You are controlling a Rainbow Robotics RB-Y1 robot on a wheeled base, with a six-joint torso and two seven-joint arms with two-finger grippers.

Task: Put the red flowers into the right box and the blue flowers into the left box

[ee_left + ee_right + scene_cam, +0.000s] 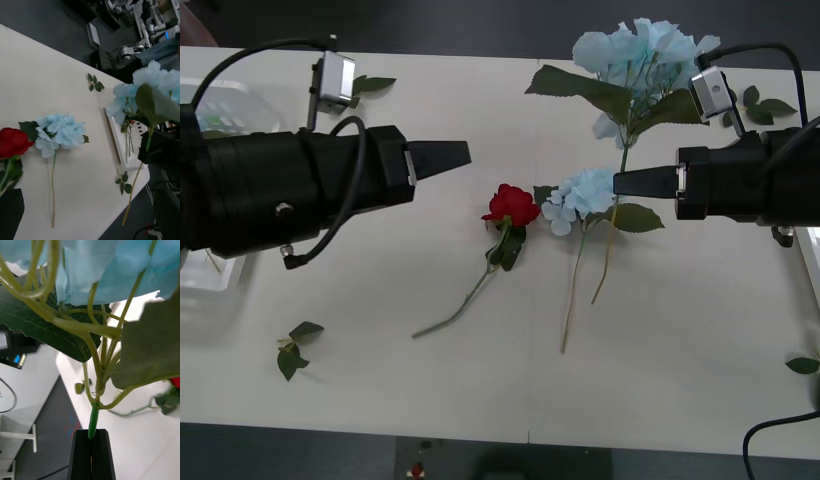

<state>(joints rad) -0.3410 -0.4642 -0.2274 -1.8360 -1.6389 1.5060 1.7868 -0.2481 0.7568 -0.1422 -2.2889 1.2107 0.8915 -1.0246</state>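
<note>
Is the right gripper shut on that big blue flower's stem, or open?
Shut. The right gripper has its black jaws pressed together around the green stem of the big blue flower, which hangs lifted above the table.

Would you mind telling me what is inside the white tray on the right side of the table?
In the left wrist view, the white tray holds thin green stems and something red. The blue hydrangea held in the right gripper covers its far end, so the rest is hidden.
</note>
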